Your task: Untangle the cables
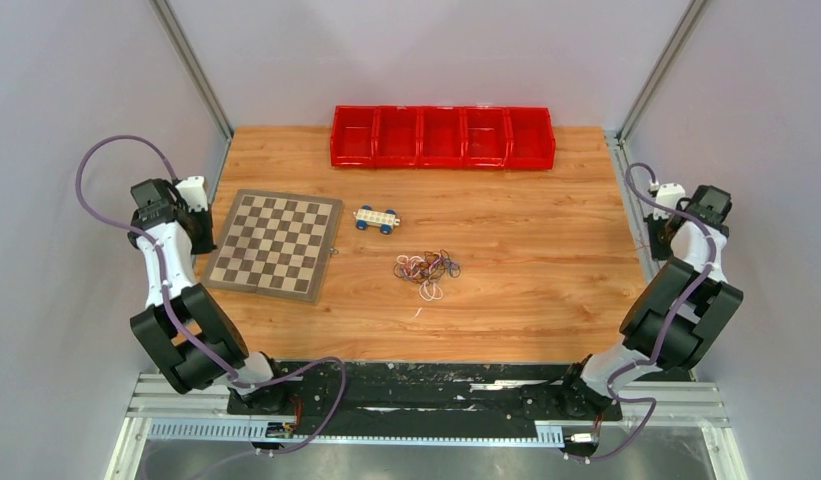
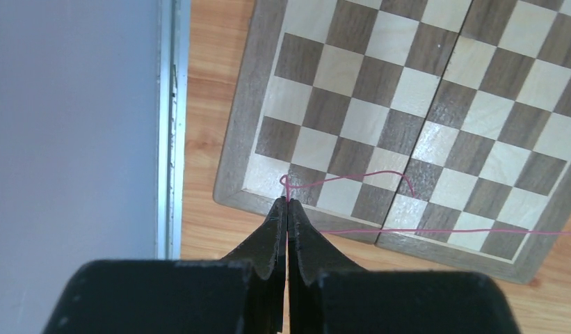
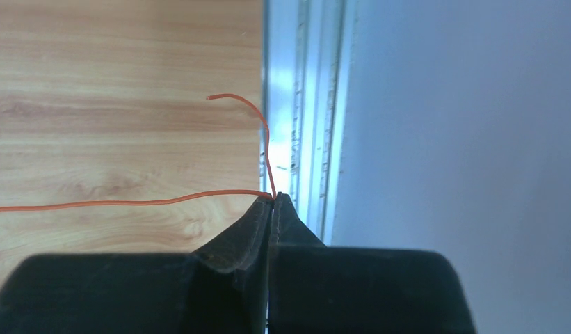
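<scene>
The cables point(image 1: 426, 266) lie as a small tangle of white, blue, orange-red and black wires at the middle of the table. My left gripper point(image 1: 204, 240) is at the far left over the chessboard's near-left edge. In the left wrist view it point(image 2: 287, 200) is shut on a thin pink-red wire point(image 2: 442, 230) that runs off to the right across the board. My right gripper point(image 1: 654, 240) is at the table's right edge. In the right wrist view it point(image 3: 272, 197) is shut on a thin orange wire point(image 3: 129, 203) that runs off to the left, its short free end curling up.
A wooden chessboard point(image 1: 276, 242) lies at the left, also in the left wrist view point(image 2: 407, 83). A toy car point(image 1: 376, 219) stands just right of it. A row of red bins point(image 1: 443, 137) lines the far edge. Metal rails and walls flank both sides.
</scene>
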`<state>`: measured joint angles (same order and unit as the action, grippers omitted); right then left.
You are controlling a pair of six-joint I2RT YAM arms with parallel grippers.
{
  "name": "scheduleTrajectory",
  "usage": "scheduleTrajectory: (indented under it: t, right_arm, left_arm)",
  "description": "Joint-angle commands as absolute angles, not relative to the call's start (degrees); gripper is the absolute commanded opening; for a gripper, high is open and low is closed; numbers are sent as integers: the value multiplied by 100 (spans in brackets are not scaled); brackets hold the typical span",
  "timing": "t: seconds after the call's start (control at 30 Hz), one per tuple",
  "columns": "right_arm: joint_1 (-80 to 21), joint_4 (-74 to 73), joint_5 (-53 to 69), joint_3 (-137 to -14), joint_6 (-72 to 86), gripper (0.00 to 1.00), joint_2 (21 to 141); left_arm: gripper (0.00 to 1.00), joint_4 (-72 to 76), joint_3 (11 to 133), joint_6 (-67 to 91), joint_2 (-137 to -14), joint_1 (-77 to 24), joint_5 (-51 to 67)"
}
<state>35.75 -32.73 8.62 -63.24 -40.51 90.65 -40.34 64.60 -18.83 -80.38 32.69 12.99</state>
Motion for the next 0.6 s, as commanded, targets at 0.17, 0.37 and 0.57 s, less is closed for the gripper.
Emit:
scheduleTrajectory:
  t: [0.17,0.37,0.57]
  right_arm:
    - [4033,-3106,793,-7760,-4052,0,9384]
    - [4186,-3104,724,-8241,-3954,0,9513]
    - [4275,-3107,665,-8451,-3964,0,9604]
  left_arm:
    - [0,-3646,6638,-2231,-8270,3433,567]
    - [0,-3351,6720,-2353,-8414,3600,31]
    - [0,-3122,6918,-2489,-8679,3970,-237]
